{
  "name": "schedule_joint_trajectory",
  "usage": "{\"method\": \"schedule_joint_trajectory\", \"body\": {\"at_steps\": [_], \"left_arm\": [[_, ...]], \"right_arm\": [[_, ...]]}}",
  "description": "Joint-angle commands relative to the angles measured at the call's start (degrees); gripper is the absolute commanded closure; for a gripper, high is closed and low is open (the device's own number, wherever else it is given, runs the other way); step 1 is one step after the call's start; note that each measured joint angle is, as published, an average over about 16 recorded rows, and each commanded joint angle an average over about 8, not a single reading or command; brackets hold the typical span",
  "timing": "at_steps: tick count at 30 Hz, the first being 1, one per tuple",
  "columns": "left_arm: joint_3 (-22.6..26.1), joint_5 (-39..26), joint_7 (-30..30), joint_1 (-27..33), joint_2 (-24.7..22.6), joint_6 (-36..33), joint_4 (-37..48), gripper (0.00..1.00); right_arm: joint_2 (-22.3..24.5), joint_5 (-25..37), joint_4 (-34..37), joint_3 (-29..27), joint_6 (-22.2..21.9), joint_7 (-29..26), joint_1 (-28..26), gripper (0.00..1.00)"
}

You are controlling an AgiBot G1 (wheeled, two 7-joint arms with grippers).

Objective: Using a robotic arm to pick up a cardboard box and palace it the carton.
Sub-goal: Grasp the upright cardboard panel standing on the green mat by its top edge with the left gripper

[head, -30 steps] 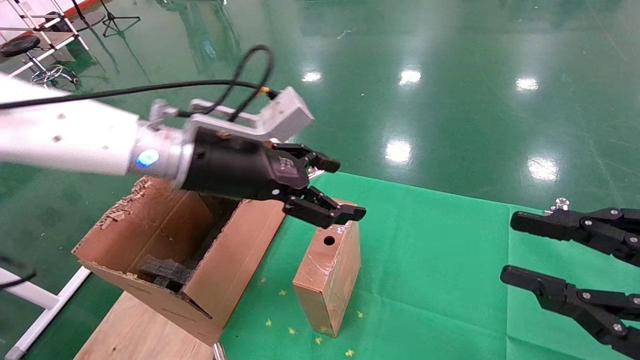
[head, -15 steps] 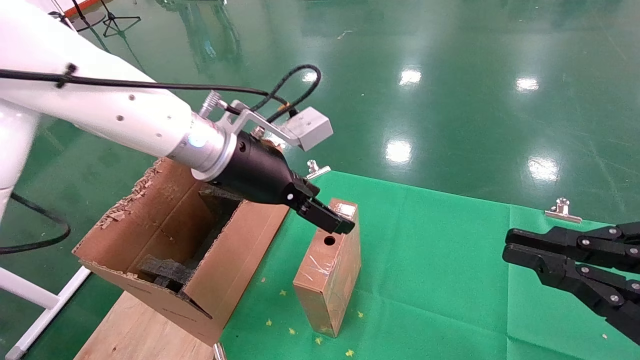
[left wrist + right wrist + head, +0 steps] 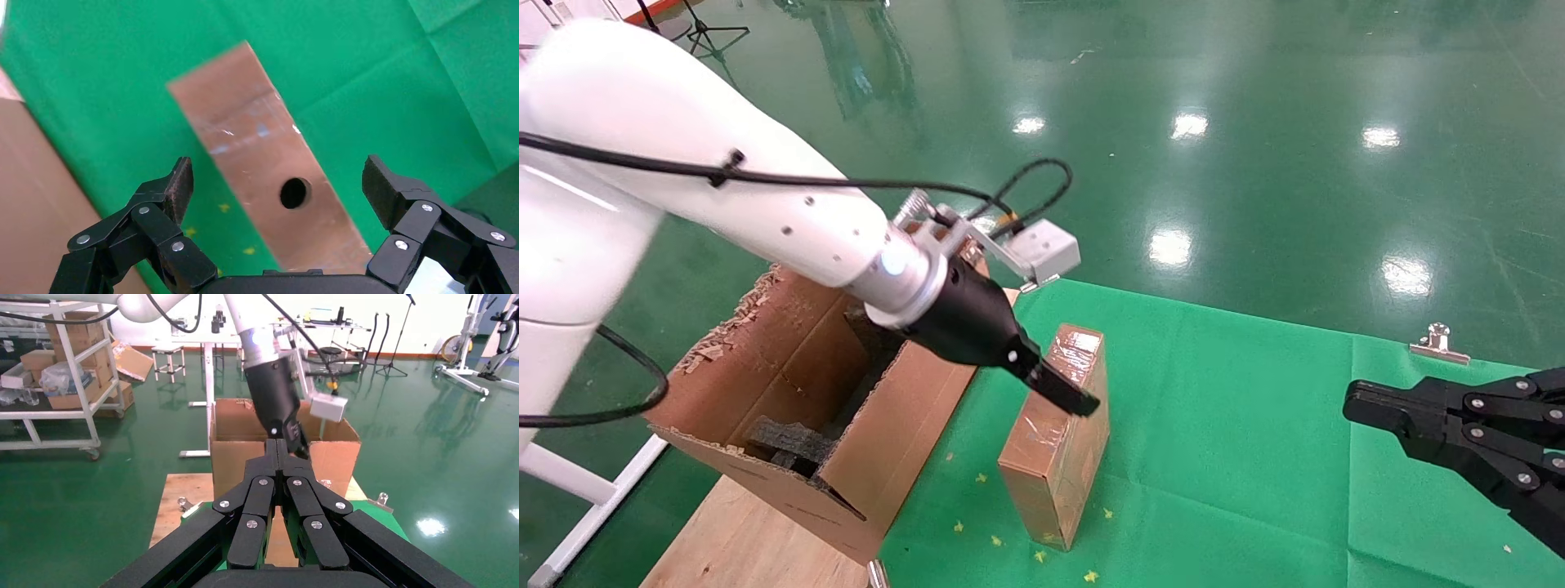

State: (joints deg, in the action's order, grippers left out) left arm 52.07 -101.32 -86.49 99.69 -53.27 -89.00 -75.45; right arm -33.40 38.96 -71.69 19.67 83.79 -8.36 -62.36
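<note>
The small taped cardboard box (image 3: pixel 1054 457) stands upright on the green cloth, its narrow top face tilted away. The white robotic arm's left gripper (image 3: pixel 1068 396) hovers just over that top face, beside the carton. In the left wrist view this gripper (image 3: pixel 278 184) is open, its pads (image 3: pixel 179 184) straddling the cardboard box (image 3: pixel 245 122) without touching it, and the round hole (image 3: pixel 294 193) lies between them. The torn carton (image 3: pixel 789 384) sits at the left with dark foam (image 3: pixel 784 441) inside. At the right edge my right gripper (image 3: pixel 1369 408) is shut and empty.
Green cloth (image 3: pixel 1238 457) covers the table, held by a metal clip (image 3: pixel 1440 343) at the back right. A wooden board (image 3: pixel 740 539) lies under the carton. A white frame leg (image 3: pixel 576 514) stands at the left. Shelving with boxes (image 3: pixel 67 373) is across the floor.
The left gripper has turned and come down over the box's top. The right gripper has gone from open to shut.
</note>
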Motion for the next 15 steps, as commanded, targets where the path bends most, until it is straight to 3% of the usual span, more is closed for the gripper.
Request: {"method": "schedule_joint_trajectory", "body": {"at_steps": [1,7,8,11,12,15], "left_arm": [[0.8,-0.1,-0.9,-0.3,-0.4,0.1,0.1,0.00],[2.9,-1.2,-2.3,-0.5,-1.3,0.3,0.3,0.00],[3.2,-1.3,-2.3,-0.5,-1.5,0.3,0.3,0.00],[4.0,-1.9,-2.1,-0.5,-1.8,0.3,0.4,0.00],[4.2,-2.1,-2.0,-0.4,-1.9,0.3,0.4,0.06],[4.6,-2.5,-1.9,-0.4,-2.0,0.3,0.4,0.43]], "right_arm": [[0.0,0.0,0.0,0.0,0.0,0.0,0.0,1.00],[0.0,0.0,0.0,0.0,0.0,0.0,0.0,1.00],[0.0,0.0,0.0,0.0,0.0,0.0,0.0,0.93],[0.0,0.0,0.0,0.0,0.0,0.0,0.0,0.56],[0.0,0.0,0.0,0.0,0.0,0.0,0.0,0.43],[0.0,0.0,0.0,0.0,0.0,0.0,0.0,0.06]]}}
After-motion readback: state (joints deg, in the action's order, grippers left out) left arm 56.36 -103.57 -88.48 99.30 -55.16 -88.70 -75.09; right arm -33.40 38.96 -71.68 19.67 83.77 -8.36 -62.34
